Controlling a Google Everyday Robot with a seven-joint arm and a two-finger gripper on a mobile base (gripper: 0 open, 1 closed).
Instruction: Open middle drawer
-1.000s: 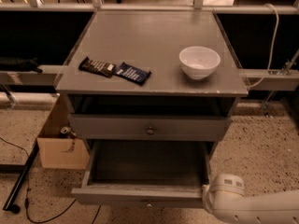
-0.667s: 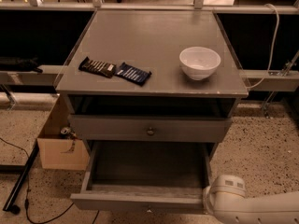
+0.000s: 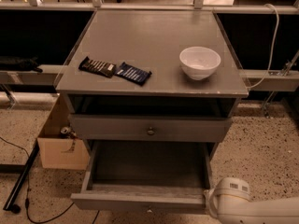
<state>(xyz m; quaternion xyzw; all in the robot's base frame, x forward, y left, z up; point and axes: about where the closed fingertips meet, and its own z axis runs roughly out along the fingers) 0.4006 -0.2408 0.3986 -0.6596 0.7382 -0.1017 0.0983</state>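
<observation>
Gripper point(image 3: 214, 202) sits at 5 o'clock in the frame, at the front right corner of the middle drawer point(image 3: 140, 200); whether it is spread or pressed together cannot be told. Behind it the white arm point(image 3: 261, 211) lies low and nearly level, running off toward 4 o'clock, with a rounded white joint just beside the drawer's corner.

The middle drawer is at 6 o'clock, pulled well out from the cabinet, its grey floor and side walls in full view. Its knob point(image 3: 148, 210) is barely seen at the centre of the front, at the bottom edge of the frame. Directly above it the upper drawer point(image 3: 107, 127) has a brassy knob point(image 3: 150, 131), with a dark gap between its front and the counter point(image 3: 154, 45).

On the counter a white bowl point(image 3: 200, 62) stands upright toward 2 o'clock. Two dark snack bars point(image 3: 115, 70) lie end to end toward 10 o'clock.

On the floor at 8 o'clock, beside the cabinet, an open cardboard box point(image 3: 58, 153) holds a can point(image 3: 65, 131).
</observation>
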